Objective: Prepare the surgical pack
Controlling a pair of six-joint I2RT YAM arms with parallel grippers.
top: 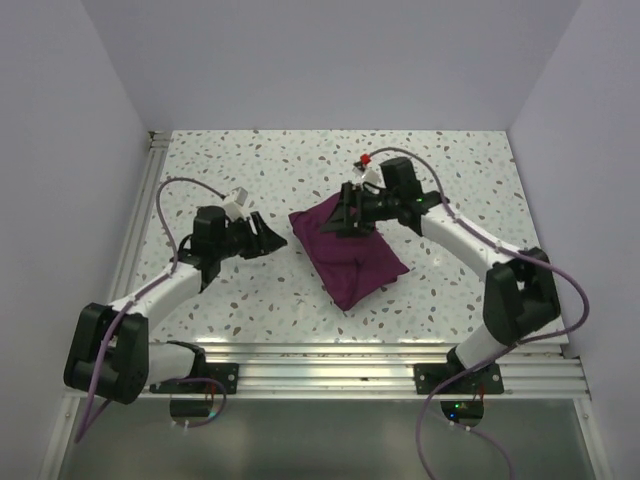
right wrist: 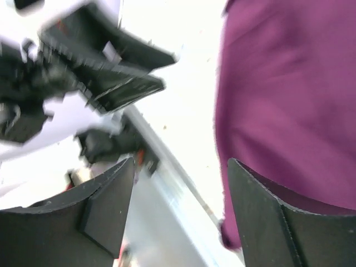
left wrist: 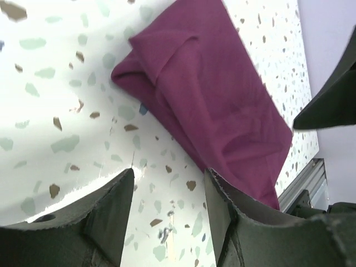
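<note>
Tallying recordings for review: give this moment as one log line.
pack: folded, flat on table | left fingers: open, empty, left of pack | right fingers: open, empty, at pack's far end

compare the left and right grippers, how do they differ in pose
The left gripper sits over bare table, left of the surgical pack and apart from it; the right gripper hangs above the pack's far end. The left gripper points sideways at the pack; the right gripper tilts down toward it. Both are open, holding nothing.
</note>
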